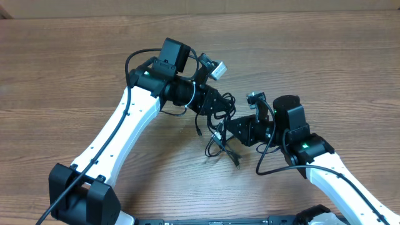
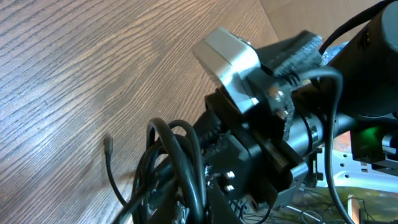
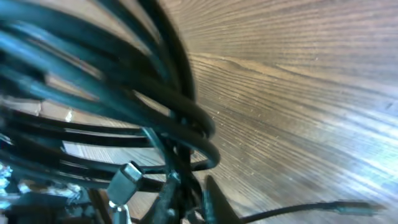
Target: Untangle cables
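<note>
1. Left gripper (image 1: 219, 115), overhead: closed, and it seems to pinch the top of the cables (image 1: 219, 149). Right gripper (image 1: 226, 132) is just beside it, also closed, apparently on the same bunch. The bunch is mid-desk (image 1: 325, 56), under and between the two grippers.
2. Overhead, progress: early. The cables are one knot of loops and no cord is laid out apart. All the separating is left to do.
3. Overhead, axis: the bunch runs from the grippers down toward the near edge, leaning a bit right. One end sticks out on the left side and another points lower right.
4. Left wrist: cables (image 2: 180, 162) arch in tight loops at the bottom of the frame, right at this gripper. Its own fingers are hard to make out. A loose end (image 2: 109, 146) points up over bare desk (image 2: 74, 62). The right arm's wrist fills the right half.
5. Left wrist, judgement: the loops overlap and are not freed.
6. Right wrist: cables (image 3: 124, 106) fill the left of the frame, very close and blurred, sweeping left to right and curling down to the fingers at the bottom. A silver plug (image 3: 126, 180) hangs low left. One thin tail (image 3: 336, 205) runs right, low over the desk (image 3: 298, 93).
7. Right wrist, judgement: the strands are crossed and I cannot tell how many there are. Pulling the two grips apart looks like the next need.
</note>
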{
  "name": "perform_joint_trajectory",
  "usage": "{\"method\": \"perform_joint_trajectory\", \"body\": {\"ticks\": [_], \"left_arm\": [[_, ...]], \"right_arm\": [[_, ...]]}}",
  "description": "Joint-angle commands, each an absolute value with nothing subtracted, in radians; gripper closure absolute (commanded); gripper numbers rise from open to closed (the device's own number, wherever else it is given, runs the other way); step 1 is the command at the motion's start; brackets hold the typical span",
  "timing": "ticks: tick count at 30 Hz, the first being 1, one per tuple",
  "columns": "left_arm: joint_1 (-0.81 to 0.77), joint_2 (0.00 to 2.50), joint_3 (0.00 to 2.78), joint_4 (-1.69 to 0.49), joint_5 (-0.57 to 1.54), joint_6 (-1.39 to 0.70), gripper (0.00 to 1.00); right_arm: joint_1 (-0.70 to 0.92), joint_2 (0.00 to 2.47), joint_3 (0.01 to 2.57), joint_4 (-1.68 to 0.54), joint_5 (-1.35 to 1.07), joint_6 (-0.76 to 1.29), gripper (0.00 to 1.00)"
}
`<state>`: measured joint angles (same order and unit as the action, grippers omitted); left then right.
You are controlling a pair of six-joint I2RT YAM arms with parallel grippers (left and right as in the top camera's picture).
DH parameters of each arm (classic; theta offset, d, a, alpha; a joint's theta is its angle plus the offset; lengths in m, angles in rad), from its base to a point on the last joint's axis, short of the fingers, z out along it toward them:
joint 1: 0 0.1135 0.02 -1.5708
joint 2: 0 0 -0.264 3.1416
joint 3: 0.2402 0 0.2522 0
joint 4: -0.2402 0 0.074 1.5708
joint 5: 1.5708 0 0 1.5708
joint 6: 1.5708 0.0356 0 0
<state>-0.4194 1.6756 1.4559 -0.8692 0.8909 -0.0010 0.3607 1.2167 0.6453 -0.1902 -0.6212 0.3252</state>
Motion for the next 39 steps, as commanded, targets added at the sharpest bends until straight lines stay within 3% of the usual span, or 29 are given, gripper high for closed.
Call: {"method": "perform_joint_trajectory", "body": {"ticks": [1,9,15,22,34,39], "left_arm": [[-0.421,1.66,1.475,-0.87,0.962,-0.002,0.96],[-0.421,1.66,1.475,-0.877,0.873,0.0,0.96],[-0.417,1.66,1.475,-0.921,0.634,-0.001,0.96],[-0.417,1.66,1.475,-0.942,0.591,-0.001,0.96],[-0.417,1.66,1.475,-0.949,0.462,-0.033,0.96],[-0.417,1.66,1.475,-0.972,0.348,-0.095,0.96]], "right_arm": [[0.365,1.231,0.648,-0.187,-0.604,0.314,0.96],[0.364,1.231,0.648,-0.165,-0.557,0.384,0.96],[0.358,1.231,0.648,-0.365,-0.1,0.763,0.96],[0.287,1.231,0.648,-0.473,-0.043,0.978,0.96],[0.154,1.231,0.648,-0.606,-0.055,1.003,0.96],[0.117,1.231,0.648,-0.615,-0.163,1.097,0.96]]}}
